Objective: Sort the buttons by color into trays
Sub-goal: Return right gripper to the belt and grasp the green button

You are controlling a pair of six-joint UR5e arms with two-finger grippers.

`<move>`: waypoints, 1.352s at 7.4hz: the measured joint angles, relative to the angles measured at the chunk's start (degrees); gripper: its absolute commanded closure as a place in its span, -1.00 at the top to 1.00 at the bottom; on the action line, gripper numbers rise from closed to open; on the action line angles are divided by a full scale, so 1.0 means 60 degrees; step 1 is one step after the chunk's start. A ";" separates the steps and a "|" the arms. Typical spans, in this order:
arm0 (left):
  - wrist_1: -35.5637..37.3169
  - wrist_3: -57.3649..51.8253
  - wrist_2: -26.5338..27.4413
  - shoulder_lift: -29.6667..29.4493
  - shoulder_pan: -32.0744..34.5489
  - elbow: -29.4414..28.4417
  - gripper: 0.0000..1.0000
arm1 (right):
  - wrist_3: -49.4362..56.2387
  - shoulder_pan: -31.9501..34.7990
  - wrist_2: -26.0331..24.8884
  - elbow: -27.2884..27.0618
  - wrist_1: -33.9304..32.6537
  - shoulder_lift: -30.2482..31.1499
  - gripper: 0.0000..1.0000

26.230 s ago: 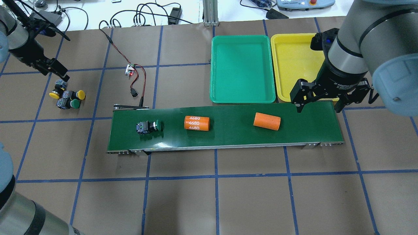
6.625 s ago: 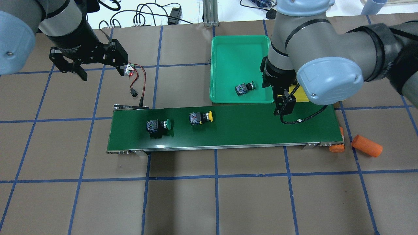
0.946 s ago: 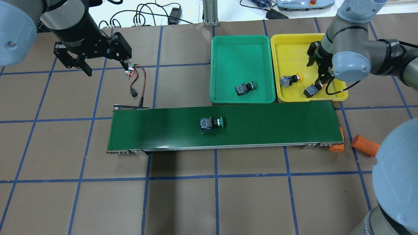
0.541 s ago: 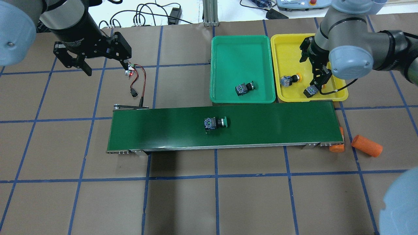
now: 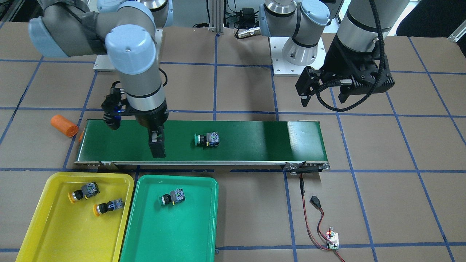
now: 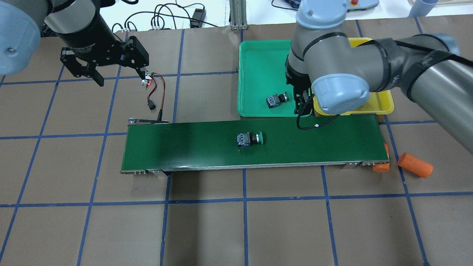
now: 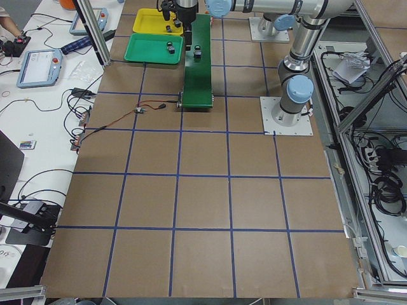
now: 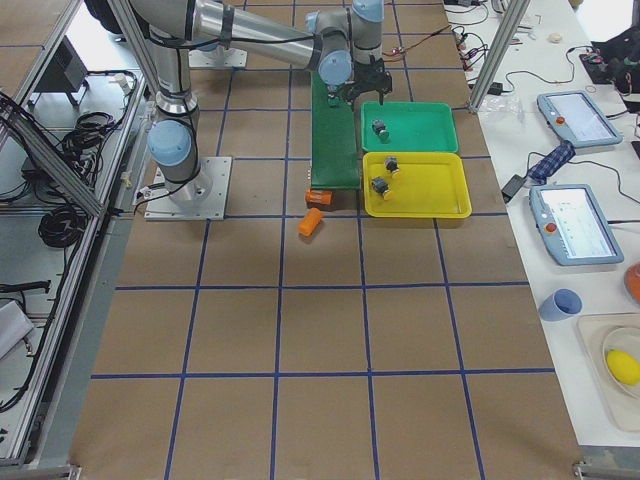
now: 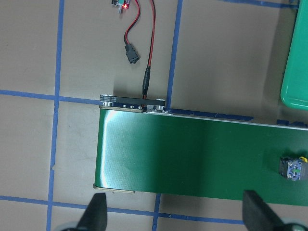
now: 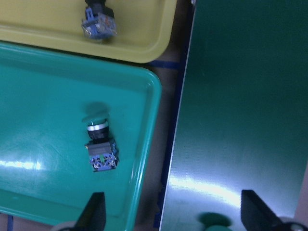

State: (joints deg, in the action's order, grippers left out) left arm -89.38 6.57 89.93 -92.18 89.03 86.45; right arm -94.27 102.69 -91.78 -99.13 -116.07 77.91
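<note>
brown table [image 6: 221, 229]: three buttons [image 5: 172, 197] sorted in my trays [image 5: 174, 240], one green-capped button [image 6: 249, 139] left on conveyor [image 6: 314, 140]; left gripper [image 6: 121, 78], right gripper [image 10: 175, 215] spread, empty.

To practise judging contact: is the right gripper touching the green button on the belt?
Apart. The front-facing view shows a strip of bare belt between the right gripper and the green button.

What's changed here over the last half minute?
The right pincer let go of a yellow button and swung from the yellow tray back over the belt, open. Since the start, two yellow buttons reached that tray and one green button the green tray. The last green button rode along the belt; both orange cylinders now lie past its end. The left pincer still hovers open.
</note>
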 measured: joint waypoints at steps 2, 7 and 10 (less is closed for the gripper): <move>-0.0001 0.0016 -0.0016 -0.0030 0.0000 -0.0007 1.00 | -0.1104 0.0509 0.0078 -0.0325 -0.0105 -0.0088 1.00; -0.0001 0.0022 -0.0013 -0.0048 0.0000 -0.0008 1.00 | -0.1721 0.0898 0.0162 -0.0507 -0.0151 -0.0827 1.00; -0.0001 0.0033 -0.0018 -0.0035 0.0000 -0.0018 1.00 | -0.1694 0.1000 0.0155 -0.0537 -0.0142 -0.1113 -0.14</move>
State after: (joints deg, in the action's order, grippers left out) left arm -89.38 6.76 89.83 -92.39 89.03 86.34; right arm -104.43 108.69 -90.85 -102.35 -116.93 71.24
